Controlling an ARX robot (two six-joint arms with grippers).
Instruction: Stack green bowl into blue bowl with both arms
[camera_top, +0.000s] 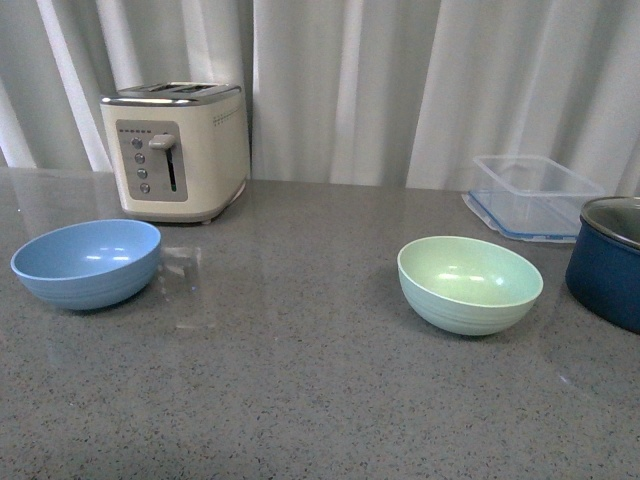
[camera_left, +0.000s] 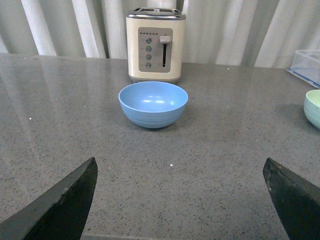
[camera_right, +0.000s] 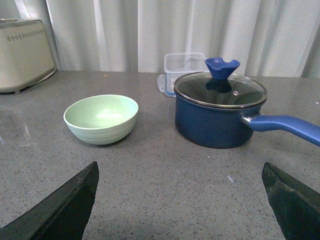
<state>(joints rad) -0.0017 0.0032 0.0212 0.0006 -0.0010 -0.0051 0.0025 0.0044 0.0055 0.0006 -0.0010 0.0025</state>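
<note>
The left gripper (camera_left: 180, 162), fingers spread wide and empty, hangs over the grey countertop (camera_left: 60, 115) facing the blue bowl (camera_left: 153, 104) in front of the cream toaster (camera_left: 155, 45), while the right gripper (camera_right: 180, 165), equally spread, faces the green bowl (camera_right: 101, 118) beside the lidded navy saucepan (camera_right: 219, 116), the bowls well apart.

Kitchen: toaster (camera_top: 176, 150), pot (camera_right: 220, 117), stone counter (camera_top: 300, 380).
</note>
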